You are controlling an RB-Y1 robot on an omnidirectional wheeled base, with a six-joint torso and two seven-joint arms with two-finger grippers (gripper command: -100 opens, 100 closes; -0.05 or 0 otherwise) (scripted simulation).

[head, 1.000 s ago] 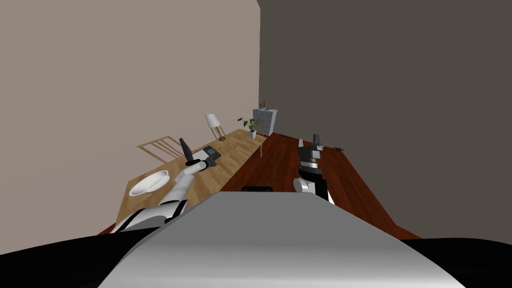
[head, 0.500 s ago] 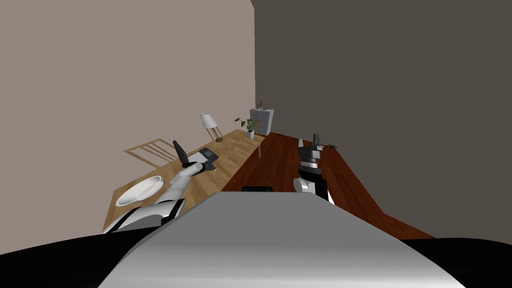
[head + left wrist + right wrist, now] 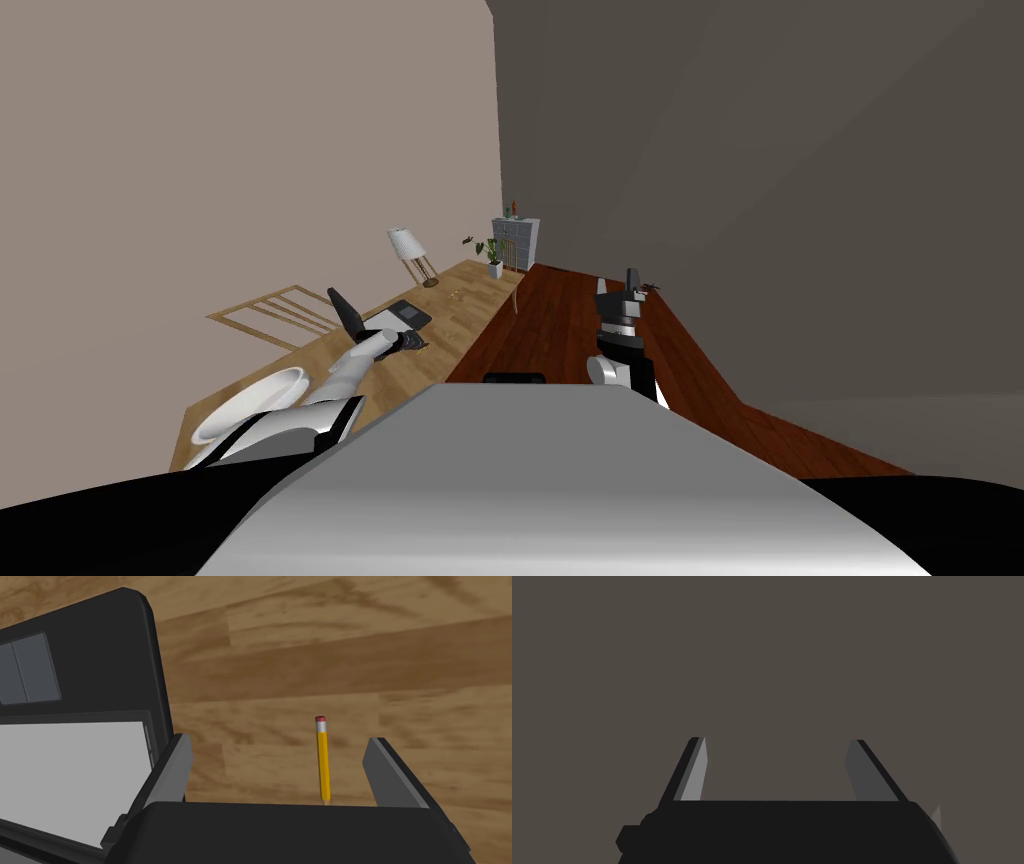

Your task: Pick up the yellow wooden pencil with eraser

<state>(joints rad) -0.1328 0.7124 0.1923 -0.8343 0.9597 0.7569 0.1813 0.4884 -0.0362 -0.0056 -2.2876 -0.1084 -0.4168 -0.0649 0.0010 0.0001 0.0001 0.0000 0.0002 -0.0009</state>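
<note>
A yellow pencil (image 3: 323,761) with a silver band and a pink eraser lies flat on the wooden table (image 3: 310,661). It sits between the fingers of my left gripper (image 3: 278,741), nearer one finger (image 3: 387,773) than the other, and touches neither. That gripper is open and hangs low over the table, right beside a black device with a pale screen (image 3: 100,686). In the head view my left gripper (image 3: 412,342) is at the near edge of that device (image 3: 405,314). My right gripper (image 3: 632,280) is raised over the floor, open and empty (image 3: 777,743).
On the long table (image 3: 460,300) stand a white bowl (image 3: 250,400) near me, a lamp (image 3: 405,245) and a potted plant (image 3: 493,255) farther along. A wooden chair (image 3: 275,312) is behind the table by the wall. A grey cabinet (image 3: 515,240) stands in the corner. Red-brown floor (image 3: 560,330) runs to the right.
The whole head picture has slid left, so my head or base has turned. My left arm stays over the device and my right arm holds its pose.
</note>
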